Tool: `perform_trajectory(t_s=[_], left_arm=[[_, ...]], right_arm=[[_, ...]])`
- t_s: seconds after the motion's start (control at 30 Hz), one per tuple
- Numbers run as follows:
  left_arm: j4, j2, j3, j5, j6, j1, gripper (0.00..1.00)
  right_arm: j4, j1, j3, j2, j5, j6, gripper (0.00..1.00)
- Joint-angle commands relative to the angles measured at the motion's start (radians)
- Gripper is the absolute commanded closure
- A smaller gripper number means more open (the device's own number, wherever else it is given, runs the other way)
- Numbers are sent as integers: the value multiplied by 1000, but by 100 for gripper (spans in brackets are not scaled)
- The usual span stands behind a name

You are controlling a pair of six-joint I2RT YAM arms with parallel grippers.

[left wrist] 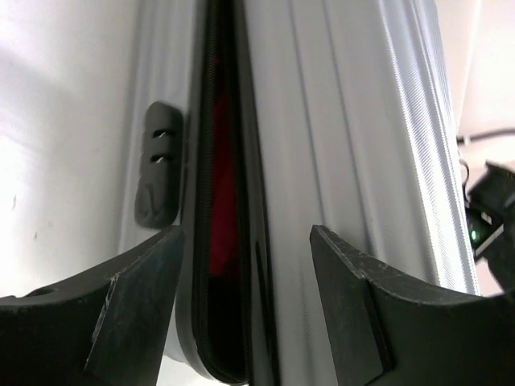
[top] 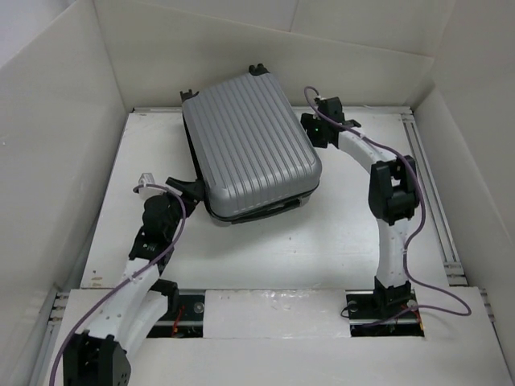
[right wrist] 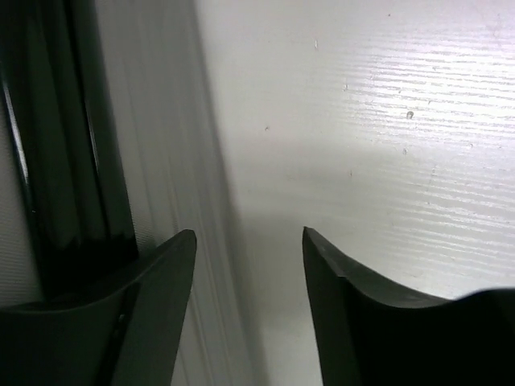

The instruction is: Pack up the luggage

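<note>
The luggage [top: 251,145], a silver-grey ribbed hard-shell suitcase, lies flat in the middle of the table, its halves nearly together. My left gripper [top: 187,188] is open at its front left corner. In the left wrist view the jaws stand apart around the dark seam [left wrist: 229,241], where a narrow gap shows something red [left wrist: 219,209] inside. My right gripper [top: 312,129] is open at the suitcase's right side. In the right wrist view the shell's edge [right wrist: 161,161] and black trim [right wrist: 64,145] lie by the left finger, and the jaws hold nothing.
White walls enclose the table [top: 322,241] on the left, back and right. Black wheels [top: 257,71] stick out at the suitcase's far edge. A metal rail [top: 434,201] runs along the table's right side. A grey rubber foot [left wrist: 157,177] sits on the shell.
</note>
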Motion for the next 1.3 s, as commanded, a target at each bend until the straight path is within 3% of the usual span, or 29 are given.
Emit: perform_trajectory(t_s=[0.0, 0.1, 0.23, 0.33, 0.4, 0.43, 0.5, 0.63, 0.67, 0.77, 0.87, 0.9, 0.93, 1.0, 1.27], left_arm=[[-6, -96, 19, 195, 5, -71, 38], [-38, -149, 19, 213, 5, -71, 38], [-124, -212, 19, 175, 17, -71, 37], [-179, -287, 10, 103, 28, -71, 36], [-282, -332, 22, -10, 40, -71, 36], [-307, -355, 33, -42, 40, -71, 36], [-335, -410, 33, -102, 51, -71, 36], [-342, -352, 9, -78, 63, -71, 42], [-323, -325, -10, -64, 63, -71, 44], [-220, -231, -71, -15, 43, -71, 47], [-158, -185, -71, 9, 43, -61, 47], [-158, -174, -62, 9, 55, -61, 47], [-158, -150, -51, 26, 74, -48, 47], [-158, -128, -42, 68, 83, -23, 47], [-77, -51, -51, 97, 114, -12, 47]], right_arm=[[28, 107, 105, -159, -247, 55, 35], [17, 29, 85, -218, -247, 64, 26], [-35, -50, 4, -418, -218, 52, 14], [-35, -50, -147, -558, -157, 29, 11], [18, -10, -288, -750, -98, 29, 13], [66, 7, -479, -829, -48, 41, 16], [205, 36, -664, -1063, -15, 79, 28], [310, 135, -1032, -1396, -6, 119, 73], [343, 157, -1173, -1449, -6, 132, 80], [428, 234, -1365, -1580, 66, 141, 100], [492, 254, -1424, -1592, 104, 132, 93], [505, 254, -1433, -1579, 135, 123, 85], [505, 254, -1423, -1529, 135, 104, 69], [554, 254, -1413, -1462, 112, 58, 60], [726, 245, -1329, -1163, 74, -41, 58]])
